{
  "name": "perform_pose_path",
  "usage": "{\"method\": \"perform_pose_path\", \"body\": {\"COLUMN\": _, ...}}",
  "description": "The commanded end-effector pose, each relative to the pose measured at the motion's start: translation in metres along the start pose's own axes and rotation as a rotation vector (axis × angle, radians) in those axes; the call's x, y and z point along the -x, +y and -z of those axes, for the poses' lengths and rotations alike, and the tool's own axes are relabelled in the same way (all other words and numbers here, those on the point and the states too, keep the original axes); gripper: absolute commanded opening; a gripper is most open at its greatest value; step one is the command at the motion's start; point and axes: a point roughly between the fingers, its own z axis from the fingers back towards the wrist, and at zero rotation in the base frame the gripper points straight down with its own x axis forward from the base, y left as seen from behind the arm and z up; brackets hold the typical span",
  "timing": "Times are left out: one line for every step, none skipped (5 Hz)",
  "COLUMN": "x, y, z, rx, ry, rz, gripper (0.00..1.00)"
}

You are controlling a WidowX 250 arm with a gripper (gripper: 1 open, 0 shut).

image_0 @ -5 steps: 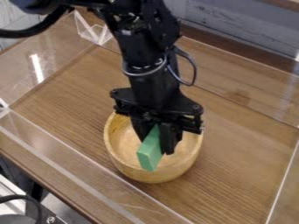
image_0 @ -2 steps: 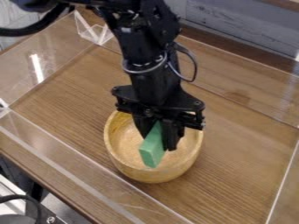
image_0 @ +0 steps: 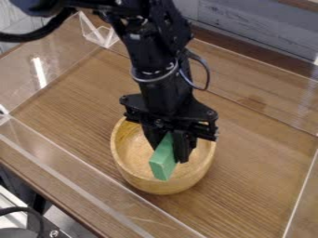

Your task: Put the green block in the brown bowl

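Right, green block (image_0: 163, 162) in gripper (image_0: 170, 139), jaws closed on its upper end, lower part left free, I'd guess so it can drop cleanly. Block tilted, over wooden bowl (image_0: 134, 170), rim all around it from my view; can't tell if tip touches bottom. Bowl on wooden table (image_0: 248, 158), arm (image_0: 159, 65) reaching in from far side, probably keeping near rim unobstructed.

Black arm over the bowl, open counter to the right

The dark arm (image_0: 155, 65) blocks the way down over the far part of the brown bowl (image_0: 165, 170); its near rim lies uncovered. Right of the bowl, the counter (image_0: 255, 158) offers bare wood to pass over; left, a bare stretch too, with cables at the near left corner (image_0: 22, 219).
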Motion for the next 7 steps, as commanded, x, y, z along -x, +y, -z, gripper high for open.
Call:
{"method": "perform_pose_path", "body": {"x": -0.0055, "y": 0.001, "z": -0.0028, "rx": 0.006, "ry": -0.028, "rz": -0.004, "gripper": 0.0}}
{"method": "perform_pose_path", "body": {"x": -0.005, "y": 0.0018, "z": 0.0001, "rx": 0.006, "ry": -0.023, "rz": -0.006, "gripper": 0.0}}
{"method": "perform_pose_path", "body": {"x": -0.0047, "y": 0.0026, "z": 0.0025, "rx": 0.007, "ry": -0.018, "rz": -0.006, "gripper": 0.0}}
{"method": "perform_pose_path", "body": {"x": -0.0045, "y": 0.0034, "z": 0.0047, "rx": 0.007, "ry": -0.013, "rz": -0.006, "gripper": 1.0}}
{"method": "perform_pose_path", "body": {"x": -0.0048, "y": 0.0038, "z": 0.0066, "rx": 0.009, "ry": -0.01, "rz": -0.007, "gripper": 0.0}}
{"method": "perform_pose_path", "body": {"x": -0.0047, "y": 0.0052, "z": 0.0069, "rx": 0.009, "ry": -0.004, "rz": -0.01, "gripper": 1.0}}
{"method": "perform_pose_path", "body": {"x": -0.0046, "y": 0.0066, "z": 0.0071, "rx": 0.009, "ry": 0.001, "rz": -0.013, "gripper": 1.0}}
